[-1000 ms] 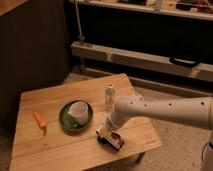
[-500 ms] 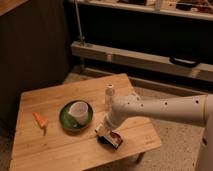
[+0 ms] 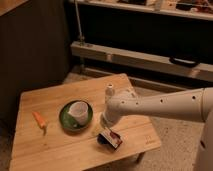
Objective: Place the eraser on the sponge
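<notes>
Hanging over wooden table [image 3: 60,149], hand [image 3: 103,131] by eraser [image 3: 111,140]

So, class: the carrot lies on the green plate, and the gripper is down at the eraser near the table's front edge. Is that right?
Not quite. The camera view shows the carrot on the bare wooden table, apart from the green plate and to its left in the picture. The rest holds: the gripper is down at the eraser near the table's front edge.

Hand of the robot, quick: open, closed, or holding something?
Hand: low over the table, right at the eraser; open, closed or holding it cannot be told.
</notes>
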Controlling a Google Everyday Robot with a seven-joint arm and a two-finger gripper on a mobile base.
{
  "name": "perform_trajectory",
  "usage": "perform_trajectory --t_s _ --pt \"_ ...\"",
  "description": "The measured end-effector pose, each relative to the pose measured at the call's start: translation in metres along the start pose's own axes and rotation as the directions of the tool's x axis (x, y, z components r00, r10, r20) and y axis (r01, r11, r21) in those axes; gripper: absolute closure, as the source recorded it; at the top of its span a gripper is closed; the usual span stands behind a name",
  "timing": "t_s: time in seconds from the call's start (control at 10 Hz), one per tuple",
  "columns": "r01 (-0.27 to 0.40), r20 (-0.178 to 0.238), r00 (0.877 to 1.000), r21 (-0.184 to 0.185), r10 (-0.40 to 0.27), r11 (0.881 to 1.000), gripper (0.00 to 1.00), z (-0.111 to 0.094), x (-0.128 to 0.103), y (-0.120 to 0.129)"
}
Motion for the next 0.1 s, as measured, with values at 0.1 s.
perform_trajectory --t_s 0.1 --pt "-0.015 0.002 1.000 0.018 0.015 1.000 0.20 -0.0081 -0.0061 0.0000"
